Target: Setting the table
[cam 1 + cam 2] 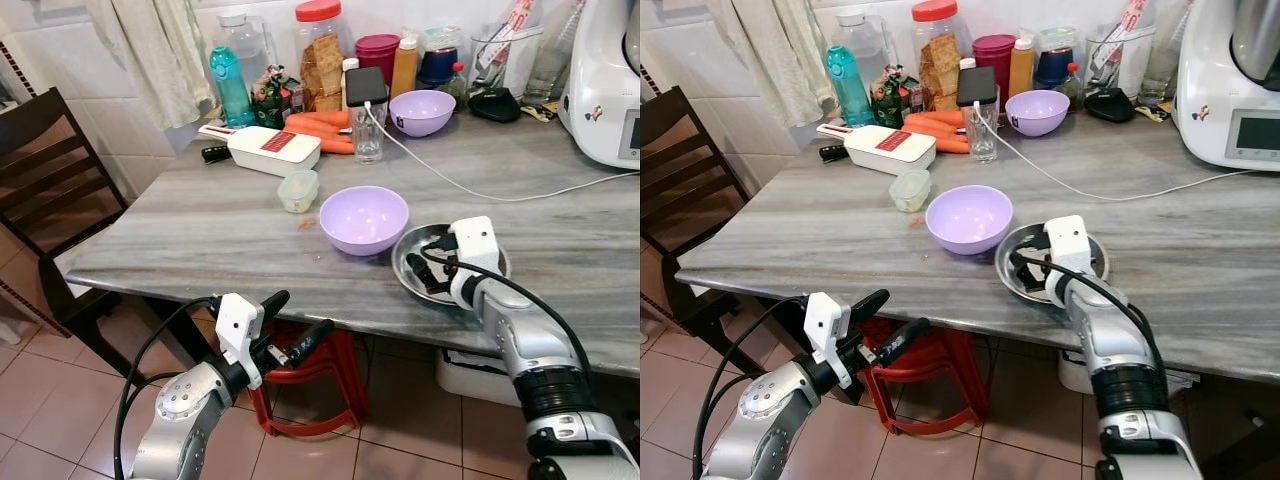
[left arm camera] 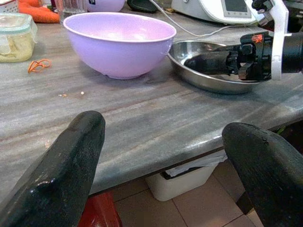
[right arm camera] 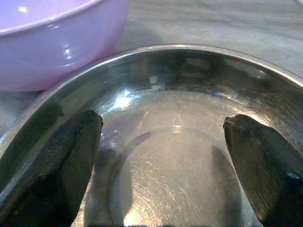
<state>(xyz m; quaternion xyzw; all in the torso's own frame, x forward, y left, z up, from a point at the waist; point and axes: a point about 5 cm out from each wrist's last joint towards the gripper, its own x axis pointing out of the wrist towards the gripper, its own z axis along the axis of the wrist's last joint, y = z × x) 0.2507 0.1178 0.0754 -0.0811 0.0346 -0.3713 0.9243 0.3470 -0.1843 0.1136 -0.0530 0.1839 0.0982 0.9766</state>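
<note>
So the count: two lavender plastic bowls, one near bowl (image 1: 364,218) toward the front of the tabletop (image 1: 200,225) and a far bowl (image 1: 421,111) back by the jars, plus one shallow round steel plate (image 1: 405,262) sitting just beside the near bowl, close to the tabletop's front edge. The tabletop was grey streaky marble-looking stone, smooth and a bit glossy. Also one small lidded plastic tub (image 1: 298,190), one flat white rectangular slicer (image 1: 273,149), a few orange carrots (image 1: 320,131) piled behind it, one clear glass (image 1: 368,137) with a black phone (image 1: 366,86) propped on it and a white cable (image 1: 470,185) trailing off across the stone. The right gripper (image 1: 433,270) was down inside the steel plate, its two black fingers spread wide apart with nothing between them, tips hovering right at the shiny scratched bottom; I couldn't tell if they actually touched the metal. The left gripper (image 1: 297,320) hung in front of the tabletop's front edge, over the tiled floor (image 1: 50,400) and near a red stool (image 1: 320,385), fingers also spread and holding nothing.
</note>
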